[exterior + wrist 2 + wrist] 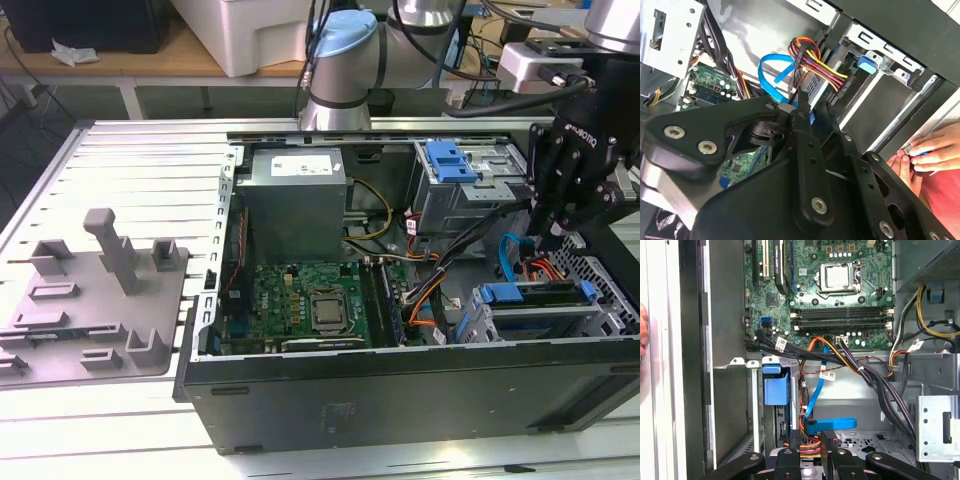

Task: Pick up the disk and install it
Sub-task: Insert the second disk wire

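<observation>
The disk [530,296] sits low in the drive cage [480,325] at the exterior view's right, near the front corner of the open computer case [400,400]. Its blue carrier frame shows at both ends and it lies flat between the cage walls. I judge it is already down in its bay, though I cannot tell how fully it is seated.

Right above it hangs the gripper [552,240], pointing down into the case just beside the bay. In the first wrist view the gripper [811,432] has its two fingers [795,440] standing side by side with a narrow gap. Only wires show through that gap, so the jaws are slightly apart and grip nothing.

The cables explain the cautious position. A blue data cable [815,395] loops down with its flat connector lying just ahead of the fingertips. The coloured power wires [815,60] drape across the cage mouth in the second wrist view. The gripper comes in from straight above, probably to stay clear of that tangle.

Further out, the motherboard [310,300] lies flat in the middle of the case, with the grey power-supply box [295,205] behind it. A person's hands are beyond the outer edge of the case, off the cage side, together holding a small object. Well apart, on the slatted table [150,150], a grey fixture tray [90,300] sits at the exterior view's left.
</observation>
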Robot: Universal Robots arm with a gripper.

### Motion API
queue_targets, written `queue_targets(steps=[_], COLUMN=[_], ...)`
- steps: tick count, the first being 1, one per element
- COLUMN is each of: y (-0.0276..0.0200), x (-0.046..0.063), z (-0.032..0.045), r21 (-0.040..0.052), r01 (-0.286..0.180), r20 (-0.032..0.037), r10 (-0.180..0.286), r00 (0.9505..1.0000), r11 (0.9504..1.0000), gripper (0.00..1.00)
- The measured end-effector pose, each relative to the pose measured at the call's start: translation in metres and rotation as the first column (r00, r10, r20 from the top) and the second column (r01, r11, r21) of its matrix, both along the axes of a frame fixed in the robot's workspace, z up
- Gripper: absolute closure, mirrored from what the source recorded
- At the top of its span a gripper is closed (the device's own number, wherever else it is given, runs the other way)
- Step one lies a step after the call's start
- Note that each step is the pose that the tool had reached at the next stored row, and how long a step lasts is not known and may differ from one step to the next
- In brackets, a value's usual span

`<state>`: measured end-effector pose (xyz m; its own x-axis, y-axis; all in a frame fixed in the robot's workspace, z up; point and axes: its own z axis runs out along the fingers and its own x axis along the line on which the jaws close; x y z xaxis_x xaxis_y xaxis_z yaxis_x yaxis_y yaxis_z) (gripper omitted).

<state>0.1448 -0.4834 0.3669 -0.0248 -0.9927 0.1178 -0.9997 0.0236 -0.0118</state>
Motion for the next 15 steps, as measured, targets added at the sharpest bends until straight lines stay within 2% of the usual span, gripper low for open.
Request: queue_targets(steps=[1,4,10,11,12,13,14,15], y=[0.001,0.0022,0.0035,0.0035,0.0036,0.0036,0.0048,0.0053], x=[-0.001,-0.006,-0.015,-0.015,-0.015,-0.015,-0.017,-0.02], z=[-0.0006,-0.0013,-0.0037,-0.0041,-0.0044,-0.0054,-0.0107,-0.0119], r21=[-0.0036,-0.0072,-0.0134,-0.0157,-0.0195,-0.0285,-0.0349,-0.0349], r01=[-0.001,-0.003,-0.005,-0.005,-0.005,-0.005,-0.005,-0.004], r20=[0.0078,0.0194,0.0378,0.0387,0.0392,0.0406,0.05,0.0582], r10=[0.001,0.003,0.005,0.006,0.006,0.006,0.007,0.007], r00=[1.0,0.9998,0.9993,0.9992,0.9992,0.9992,0.9987,0.9983], r11=[1.0,1.0,0.9999,0.9999,0.9998,0.9996,0.9994,0.9994], gripper=[0.69,0.69,0.69,0.69,0.69,0.69,0.69,0.71])
